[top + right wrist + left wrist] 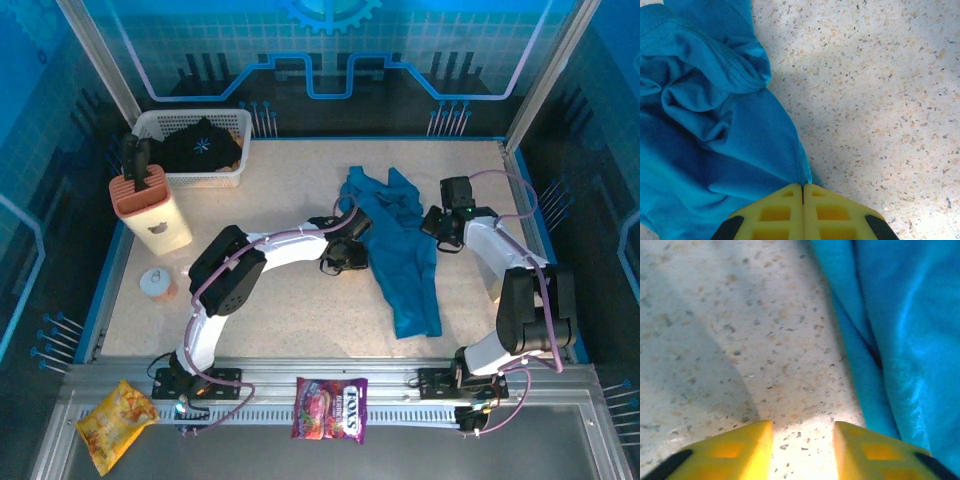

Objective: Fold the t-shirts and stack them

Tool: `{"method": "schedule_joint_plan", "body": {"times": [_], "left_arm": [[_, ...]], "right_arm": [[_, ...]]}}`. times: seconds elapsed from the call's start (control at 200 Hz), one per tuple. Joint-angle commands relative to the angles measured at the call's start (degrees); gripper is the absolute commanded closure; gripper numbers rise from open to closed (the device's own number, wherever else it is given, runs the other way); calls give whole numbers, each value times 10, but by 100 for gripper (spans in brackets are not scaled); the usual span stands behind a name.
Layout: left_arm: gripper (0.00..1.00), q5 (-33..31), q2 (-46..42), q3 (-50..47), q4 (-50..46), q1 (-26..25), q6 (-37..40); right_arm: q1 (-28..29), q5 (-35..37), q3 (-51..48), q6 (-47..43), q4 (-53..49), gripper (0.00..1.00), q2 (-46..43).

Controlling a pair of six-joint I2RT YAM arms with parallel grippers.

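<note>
Two t-shirts are in sight. The teal t-shirt point(405, 250) lies rumpled on the speckled table point(290, 180), right of centre, bunched at its far end and trailing toward the arms in a long narrow strip. The black t-shirt point(203, 145), with its pale starburst print up, sits heaped inside the white basket point(160, 122) at the far left corner.

The left gripper point(802, 427) is low at the teal shirt's left edge with its yellow jaws apart; between them is bare table, and the cloth lies just beside the right-hand finger without being caught. The right gripper point(802, 186) is at the shirt's right edge, jaws pressed fully together. A fold of teal cloth runs right up to the seam between its tips, but I cannot tell whether any of it is pinched.

Near the basket stands an orange-topped cream container point(150, 205). On the metal rail by the arm bases lie a yellow snack packet point(115, 420) and a purple candy bag point(330, 408)
</note>
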Motion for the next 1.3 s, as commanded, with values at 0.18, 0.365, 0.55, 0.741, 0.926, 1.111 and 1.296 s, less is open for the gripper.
{"method": "schedule_joint_plan", "body": {"times": [0.18, 0.365, 0.55, 0.741, 0.926, 1.111, 1.296], "left_arm": [[51, 4, 19, 12, 29, -7, -30], [47, 13, 12, 6, 49, -7, -39], [37, 18, 29, 20, 48, -6, -40], [36, 6, 75, 80, -13, -6, -27], [35, -7, 130, 153, -77, -7, -12], [35, -15, 192, 223, -114, -11, -12], [39, -20, 259, 301, -166, -19, -20]], "right_arm": [[-8, -14, -4, -2, 11, 100, -14], [-8, -16, -7, -1, 14, 100, -12], [-7, -24, -7, 1, 19, 100, -6], [-8, -28, -7, -1, 21, 100, -5], [-9, -35, -13, -2, 28, 100, -8], [-15, -54, -20, -6, 39, 100, -8], [-22, -78, -26, -10, 48, 100, -10]]}}
